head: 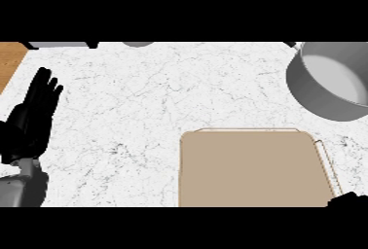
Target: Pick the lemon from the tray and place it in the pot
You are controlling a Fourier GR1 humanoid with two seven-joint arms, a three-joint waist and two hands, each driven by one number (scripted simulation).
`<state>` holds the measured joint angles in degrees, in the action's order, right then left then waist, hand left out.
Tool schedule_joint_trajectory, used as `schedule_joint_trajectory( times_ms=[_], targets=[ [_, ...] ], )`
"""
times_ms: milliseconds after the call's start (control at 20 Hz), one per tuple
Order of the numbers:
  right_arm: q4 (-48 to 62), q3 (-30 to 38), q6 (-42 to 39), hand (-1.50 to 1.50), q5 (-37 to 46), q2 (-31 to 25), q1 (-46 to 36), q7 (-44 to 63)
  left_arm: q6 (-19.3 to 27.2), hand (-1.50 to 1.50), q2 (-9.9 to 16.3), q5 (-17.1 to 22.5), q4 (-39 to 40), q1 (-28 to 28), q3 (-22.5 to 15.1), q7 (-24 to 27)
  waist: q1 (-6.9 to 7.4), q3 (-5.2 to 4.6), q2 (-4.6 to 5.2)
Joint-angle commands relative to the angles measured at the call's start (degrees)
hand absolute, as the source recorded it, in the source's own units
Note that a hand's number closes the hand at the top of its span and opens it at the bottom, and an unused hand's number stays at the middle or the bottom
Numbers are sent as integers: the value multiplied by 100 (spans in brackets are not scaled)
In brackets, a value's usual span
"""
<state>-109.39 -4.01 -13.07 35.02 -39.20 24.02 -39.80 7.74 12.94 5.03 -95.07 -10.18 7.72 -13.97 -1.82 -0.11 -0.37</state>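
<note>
Flat beige rectangular tray (pixel 251 168) on white marbled desk (pixel 137 102); no lemon in view. Grey metal pot (pixel 327 85) at upper right. Black left hand (pixel 32 116) resting at left edge, fingers straight. Black right hand (pixel 348 199) barely visible beside tray's lower right corner; finger state cannot be told.

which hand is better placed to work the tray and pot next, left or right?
Right, probably. The right hand shows only as a dark bit at the tray's lower right corner, on the pot's side. The left hand rests open at the far left edge. No lemon is visible.
</note>
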Motion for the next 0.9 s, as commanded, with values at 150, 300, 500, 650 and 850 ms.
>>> schedule_joint_trajectory(
  times_ms=[150, 300, 500, 650, 850],
  targets=[
    [-879, 1581, -146, 150, -1990, 565, -92, 759, -94, 0, -5, 46, -164, 188, -15, 23, 53, 0, 0],
    [-606, 2358, -435, 150, -2911, 463, -432, 1044, -171, 0, -7, 64, -97, 228, 3, 189, 134, 3, 24],
    [-46, 2972, -508, 150, -3250, 164, -1218, 1555, 245, 0, -271, -252, -116, -223, -282, -183, 176, 10, 35],
    [652, 3287, -913, 150, -3739, -180, -1731, 1856, -117, 0, 29, -20, 84, -213, 10, -52, 201, 9, 44],
    [1715, 3006, -1057, 150, -3668, -276, -2524, 1898, 3, 0, -175, -218, 64, -165, -189, 31, 237, 12, 52]
  ],
)
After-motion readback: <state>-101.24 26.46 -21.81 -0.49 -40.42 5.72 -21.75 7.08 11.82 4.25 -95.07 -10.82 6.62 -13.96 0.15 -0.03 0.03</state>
